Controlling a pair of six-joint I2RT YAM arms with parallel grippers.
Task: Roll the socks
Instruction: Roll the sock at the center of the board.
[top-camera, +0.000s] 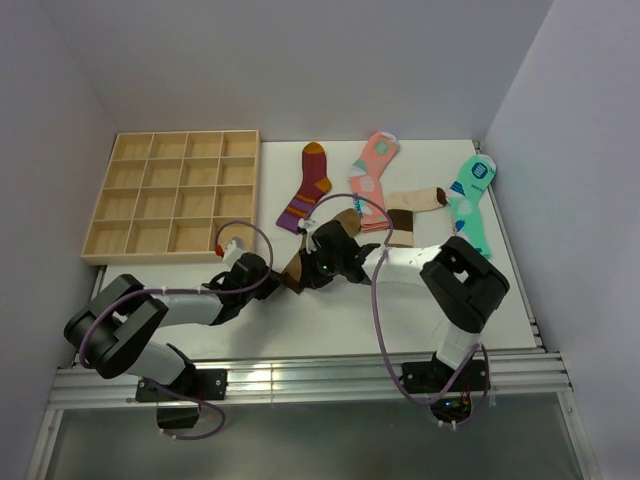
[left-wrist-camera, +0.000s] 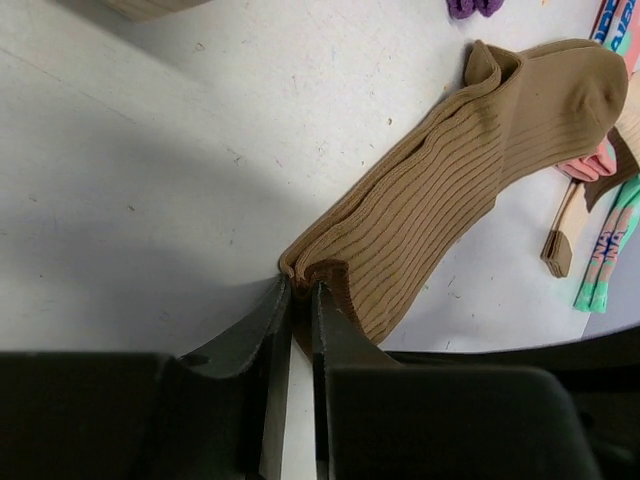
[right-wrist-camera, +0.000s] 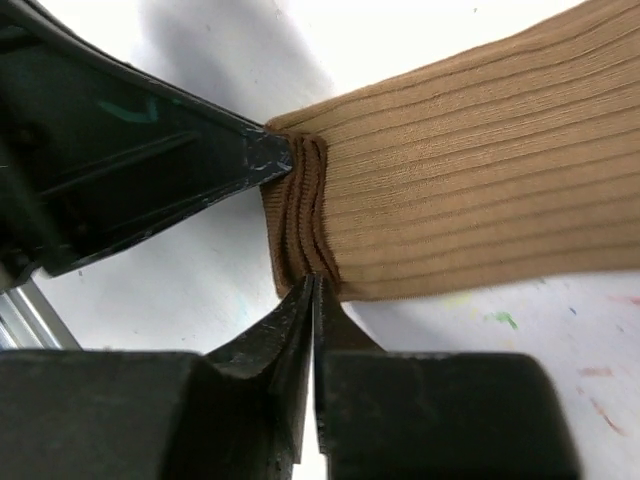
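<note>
- Brown sock (left-wrist-camera: 470, 180) lies on the table (left-wrist-camera: 150, 150), mostly hidden in the top view.
- Left gripper (left-wrist-camera: 298, 290) clamps its cuff corner.
- Right gripper (right-wrist-camera: 313, 290) has its jaws pinched together at the cuff edge, can't tell if they've got fabric.

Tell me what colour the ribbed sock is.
Plain brown. The sock shows best in the left wrist view.

Two arms: left arm (top-camera: 185, 308), right arm (top-camera: 462, 285) — black joint housings, white link shells, looped purple cables (top-camera: 378, 300), black tapered end effector fingers (left-wrist-camera: 345, 360).
</note>
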